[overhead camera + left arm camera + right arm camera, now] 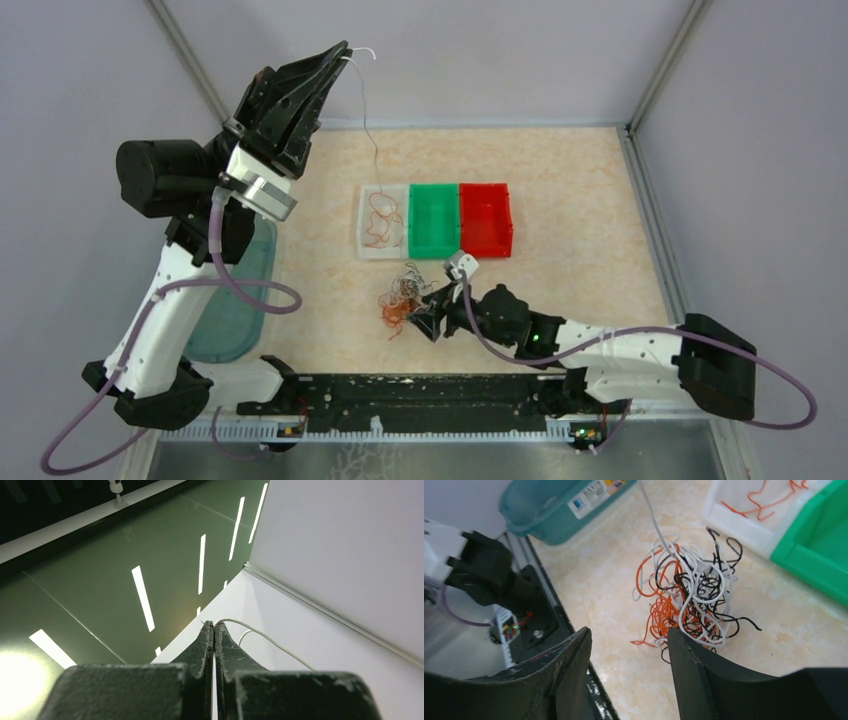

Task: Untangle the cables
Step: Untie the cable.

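A tangle of thin orange, white and black cables (400, 298) lies on the table in front of the bins; it is in the middle of the right wrist view (691, 595). My left gripper (343, 50) is raised high at the back left, shut on a white cable (366, 110) that hangs down toward the white bin. In the left wrist view the cable (260, 636) comes out between the closed tips (214, 626). My right gripper (428, 308) is open and empty, low beside the tangle's right side (629, 632). Orange cables (380, 222) lie in the white bin.
A white bin (365, 245), a green bin (434, 220) and a red bin (486, 218) stand in a row mid-table. A teal tub (235, 300) sits at the left, also in the right wrist view (559, 510). A black rail (420, 390) runs along the near edge.
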Available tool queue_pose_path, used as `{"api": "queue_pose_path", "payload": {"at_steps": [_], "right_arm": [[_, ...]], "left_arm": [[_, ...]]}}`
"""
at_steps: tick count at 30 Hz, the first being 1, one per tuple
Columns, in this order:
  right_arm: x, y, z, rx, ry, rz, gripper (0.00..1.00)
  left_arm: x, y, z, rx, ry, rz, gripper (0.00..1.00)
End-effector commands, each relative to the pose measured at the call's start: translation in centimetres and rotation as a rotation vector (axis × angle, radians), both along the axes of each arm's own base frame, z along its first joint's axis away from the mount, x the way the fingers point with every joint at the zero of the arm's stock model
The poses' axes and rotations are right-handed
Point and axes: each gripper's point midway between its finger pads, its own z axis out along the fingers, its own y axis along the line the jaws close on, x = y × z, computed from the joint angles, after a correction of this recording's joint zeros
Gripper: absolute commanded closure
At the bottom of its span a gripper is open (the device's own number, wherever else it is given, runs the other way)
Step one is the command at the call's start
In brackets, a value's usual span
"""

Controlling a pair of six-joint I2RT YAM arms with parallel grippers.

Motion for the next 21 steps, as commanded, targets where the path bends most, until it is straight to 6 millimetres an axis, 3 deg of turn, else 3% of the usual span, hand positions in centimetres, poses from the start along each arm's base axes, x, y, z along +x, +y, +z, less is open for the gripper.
{"api": "queue_pose_path", "payload": {"at_steps": [1, 8, 14, 21], "right_arm": [[2.8, 1.2, 1.0, -0.017, -0.044, -0.119, 0.44], [7.6, 1.7, 0.8, -0.077, -0.101, -0.357, 0.46], [8.8, 2.3, 0.6, -0.073, -0.131, -0.402, 0.46], [9.6, 4.8, 0.0, -0.068, -0.14, -0.388, 0.5]], "left_arm": [[-2.0, 1.4, 2.0, -0.048, -0.055, -0.008, 1.0], [-2.8, 1.4, 2.1, -0.036, -0.012, -0.058, 1.0], [-3.6, 1.2, 2.3, -0.012, 0.035, -0.12, 1.0], [-3.8, 1.0, 3.6, -0.024, 0.122, -0.196, 1.0]]}}
